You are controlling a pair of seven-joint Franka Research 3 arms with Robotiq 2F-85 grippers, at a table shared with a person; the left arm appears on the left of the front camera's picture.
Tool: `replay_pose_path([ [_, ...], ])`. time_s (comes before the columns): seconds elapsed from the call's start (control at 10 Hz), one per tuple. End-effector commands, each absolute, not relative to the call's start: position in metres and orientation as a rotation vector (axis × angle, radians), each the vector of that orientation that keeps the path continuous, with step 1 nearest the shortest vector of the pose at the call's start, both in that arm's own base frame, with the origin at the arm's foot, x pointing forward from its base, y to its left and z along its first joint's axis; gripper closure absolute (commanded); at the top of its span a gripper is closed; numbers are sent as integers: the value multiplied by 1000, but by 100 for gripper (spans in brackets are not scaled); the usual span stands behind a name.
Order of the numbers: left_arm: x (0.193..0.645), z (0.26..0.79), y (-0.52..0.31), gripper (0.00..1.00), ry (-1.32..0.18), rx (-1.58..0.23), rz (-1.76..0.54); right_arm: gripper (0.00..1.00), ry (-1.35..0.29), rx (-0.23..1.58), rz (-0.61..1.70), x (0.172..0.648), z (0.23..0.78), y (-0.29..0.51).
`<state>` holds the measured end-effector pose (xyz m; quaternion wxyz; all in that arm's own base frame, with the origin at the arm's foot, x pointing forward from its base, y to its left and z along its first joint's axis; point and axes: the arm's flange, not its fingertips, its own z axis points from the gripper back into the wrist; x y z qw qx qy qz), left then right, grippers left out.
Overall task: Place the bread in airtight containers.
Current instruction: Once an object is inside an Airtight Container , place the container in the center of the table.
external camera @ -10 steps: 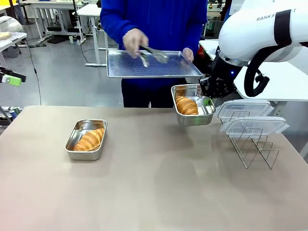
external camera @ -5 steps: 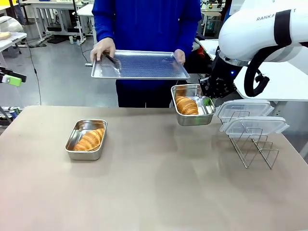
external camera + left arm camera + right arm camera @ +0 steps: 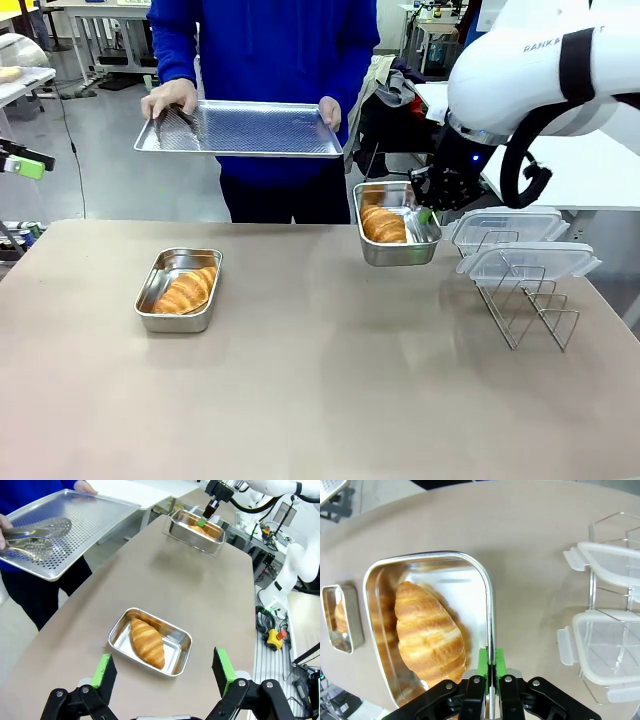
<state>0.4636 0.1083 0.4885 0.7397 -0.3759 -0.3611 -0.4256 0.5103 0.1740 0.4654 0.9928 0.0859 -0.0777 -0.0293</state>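
Beige tabletop [image 3: 320, 400] carries most of the scene. The white right arm [image 3: 540, 70] reaches in over its far side. The right gripper [image 3: 425, 212] is clenched on the right-hand rim of the held pan [image 3: 395, 252]; in the right wrist view the green pads [image 3: 484, 662] pinch that thin steel wall between them. This pan seems lifted well clear of the table, though the front view makes that hard to judge.

Beyond the far edge a person holds a perforated metal tray [image 3: 250, 130] level in both hands, with tongs [image 3: 35, 537] lying on it. Right of the held pan stands a wire rack [image 3: 530, 310] with clear lids [image 3: 505, 228] resting on top.

The left gripper [image 3: 164, 667] is spread wide and empty, hanging off to the left of the left pan [image 3: 175, 322], which sits on the table well apart from the other.

Two pans, each with one croissant: the right croissant [image 3: 383, 224] and the left croissant [image 3: 188, 290]. Two lids, one rack, one tray.
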Motion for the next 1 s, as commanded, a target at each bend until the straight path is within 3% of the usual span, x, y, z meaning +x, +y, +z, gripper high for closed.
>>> replay_pose_path([
  [0.0, 463, 489, 109, 0, -795, -832, -941, 93, -138, 190, -119, 520, 443, 196],
  [0.6, 463, 489, 109, 0, -795, -832, -941, 93, -202, 172, -92, 511, 369, 214],
  [0.9, 463, 489, 109, 0, -795, -832, -941, 93, -148, 189, -91, 512, 347, 208],
])
